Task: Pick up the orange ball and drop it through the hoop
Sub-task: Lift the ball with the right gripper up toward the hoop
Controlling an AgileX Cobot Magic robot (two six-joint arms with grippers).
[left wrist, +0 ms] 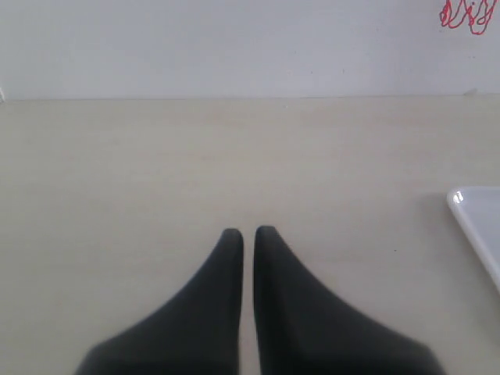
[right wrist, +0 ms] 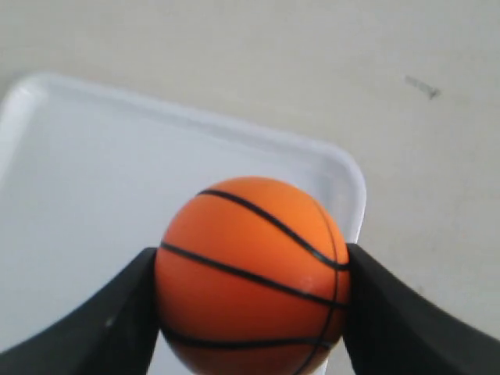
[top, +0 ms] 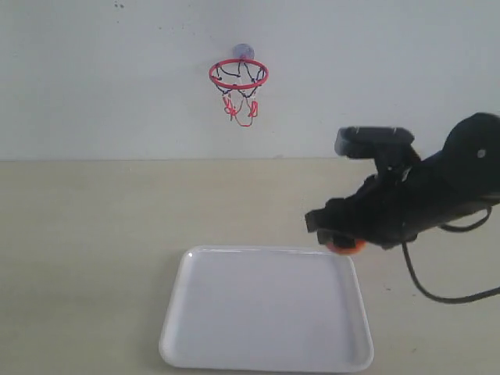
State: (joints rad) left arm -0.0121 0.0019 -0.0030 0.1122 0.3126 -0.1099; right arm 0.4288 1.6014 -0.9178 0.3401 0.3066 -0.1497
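Observation:
The orange ball (right wrist: 251, 275) with thin black seams is pinched between the two black fingers of my right gripper (right wrist: 250, 266), which is shut on it. In the exterior view the orange ball (top: 344, 247) peeks out under my right gripper (top: 336, 234), just above the far right corner of the white tray (top: 266, 308). The hoop (top: 238, 74), with a red ring and dangling net, hangs on the back wall, up and to the left of the ball. My left gripper (left wrist: 248, 233) is shut and holds nothing, low over bare table.
The white tray's corner (right wrist: 344, 176) lies right beneath the ball. A tray edge (left wrist: 476, 226) and the tip of the red net (left wrist: 466, 16) show in the left wrist view. A black cable (top: 437, 289) loops from the right arm.

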